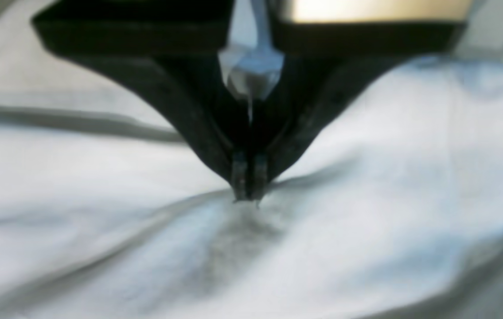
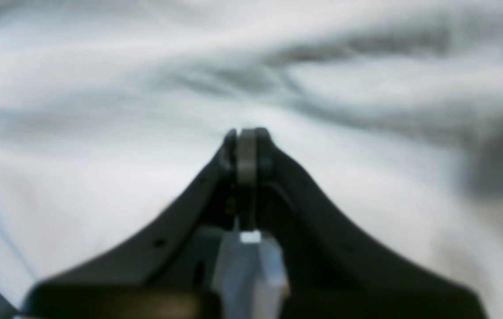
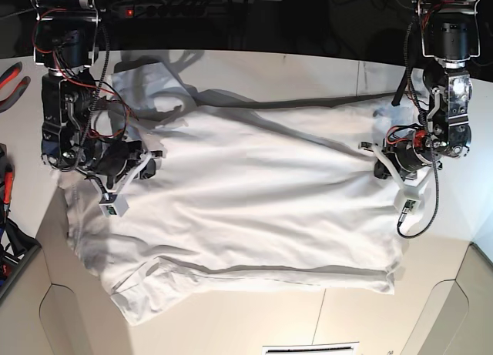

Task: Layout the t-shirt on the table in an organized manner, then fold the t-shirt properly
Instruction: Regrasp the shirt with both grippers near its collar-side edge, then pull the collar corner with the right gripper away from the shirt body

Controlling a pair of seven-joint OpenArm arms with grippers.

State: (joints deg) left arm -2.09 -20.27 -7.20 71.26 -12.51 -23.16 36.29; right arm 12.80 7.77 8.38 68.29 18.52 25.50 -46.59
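The white t-shirt [image 3: 254, 193] lies spread and wrinkled across the table [image 3: 323, 78], its long side running left to right. At the shirt's right edge my left gripper [image 3: 379, 164] is shut on a pinch of the cloth. In the left wrist view creases in the t-shirt [image 1: 366, 186] run out from that gripper's [image 1: 248, 195] closed tips. My right gripper [image 3: 150, 161] sits over the shirt's left part. Its [image 2: 247, 133] jaws are shut, with the t-shirt [image 2: 100, 155] just beyond them and no cloth showing between them.
Red-handled pliers [image 3: 9, 82] lie at the far left edge, and a dark bin [image 3: 11, 255] stands at the lower left. Thin seams [image 3: 322, 316] cross the tabletop near its front edge. Cables hang from both arms.
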